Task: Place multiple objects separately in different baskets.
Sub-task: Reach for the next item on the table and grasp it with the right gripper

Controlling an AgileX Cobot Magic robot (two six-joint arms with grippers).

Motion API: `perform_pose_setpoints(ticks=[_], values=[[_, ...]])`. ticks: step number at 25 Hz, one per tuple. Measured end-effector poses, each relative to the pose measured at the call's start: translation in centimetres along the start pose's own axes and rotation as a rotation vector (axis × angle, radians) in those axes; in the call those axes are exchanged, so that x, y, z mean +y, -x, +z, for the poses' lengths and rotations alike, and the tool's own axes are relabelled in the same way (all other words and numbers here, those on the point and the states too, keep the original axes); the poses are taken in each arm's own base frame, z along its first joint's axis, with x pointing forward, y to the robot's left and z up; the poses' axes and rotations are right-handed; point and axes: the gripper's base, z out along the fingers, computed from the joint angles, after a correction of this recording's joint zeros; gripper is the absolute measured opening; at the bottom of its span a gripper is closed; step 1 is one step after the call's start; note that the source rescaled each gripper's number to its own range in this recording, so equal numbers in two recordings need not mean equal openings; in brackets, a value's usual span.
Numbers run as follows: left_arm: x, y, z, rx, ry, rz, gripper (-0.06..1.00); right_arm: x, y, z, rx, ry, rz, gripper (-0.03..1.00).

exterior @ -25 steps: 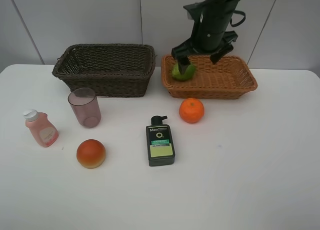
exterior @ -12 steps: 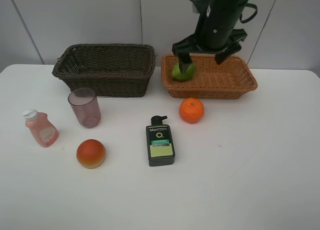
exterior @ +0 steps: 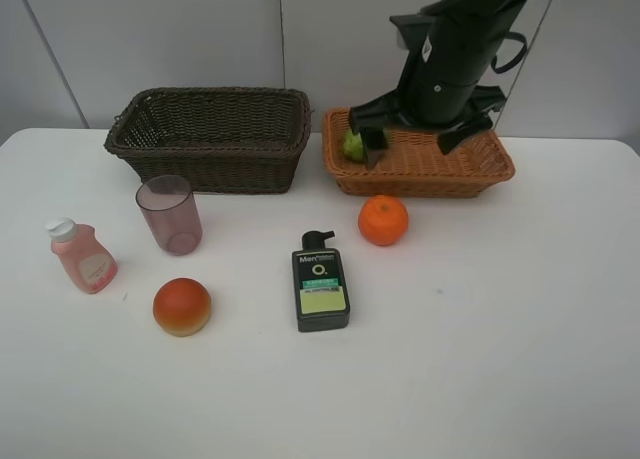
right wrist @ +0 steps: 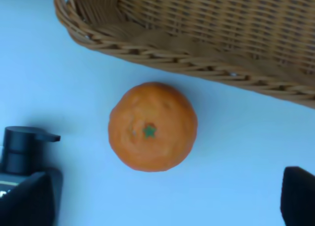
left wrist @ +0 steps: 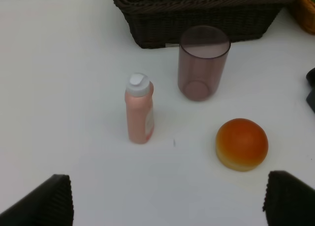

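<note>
The green lime (exterior: 352,145) lies in the left end of the light tan basket (exterior: 490,165), half hidden by a finger of my open right gripper (exterior: 420,141), which hangs empty over the basket's front rim. Directly below it the right wrist view shows the orange tangerine (right wrist: 152,126) on the table beside the tan basket (right wrist: 197,34). The tangerine (exterior: 383,220), the dark pump bottle (exterior: 320,287), the red-orange fruit (exterior: 182,306), the purple cup (exterior: 170,215) and the pink bottle (exterior: 82,257) stand on the table. The dark brown basket (exterior: 210,139) is empty. My left gripper (left wrist: 167,206) is open, facing the pink bottle (left wrist: 139,110), the cup (left wrist: 203,63) and the fruit (left wrist: 242,144).
A white table (exterior: 500,339) carries everything, with a pale wall behind the baskets. The pump bottle's head (right wrist: 19,147) shows close to the tangerine in the right wrist view.
My right gripper has drawn away from the lime, shifting right and toward the basket's front rim. The lime stays in the tan basket. Nothing else moved.
</note>
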Motion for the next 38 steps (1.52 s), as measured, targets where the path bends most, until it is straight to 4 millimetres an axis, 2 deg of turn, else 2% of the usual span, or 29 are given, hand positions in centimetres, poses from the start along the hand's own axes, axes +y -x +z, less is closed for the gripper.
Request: perform_pose_setpoints(ticks=[6, 18, 24, 28, 38], values=[[0.0, 0.0, 0.0, 0.000, 0.000, 0.000, 1.00, 1.0, 0.0, -0.1, -0.031, 0.019, 0.087, 1.00], [0.0, 0.0, 0.0, 0.000, 0.000, 0.000, 1.00, 1.0, 0.4, 0.1, -0.069, 0.015, 0.214, 1.00], [0.0, 0.0, 0.0, 0.000, 0.000, 0.000, 1.00, 1.5, 0.1, 3.6, -0.005, -0.022, 0.205, 1.00], [0.0, 0.0, 0.0, 0.000, 0.000, 0.000, 1.00, 1.9, -0.1, 5.0, -0.033, 0.010, 0.192, 1.00], [0.0, 0.0, 0.0, 0.000, 0.000, 0.000, 1.00, 1.9, -3.5, 8.4, -0.092, 0.090, 0.161, 1.00]])
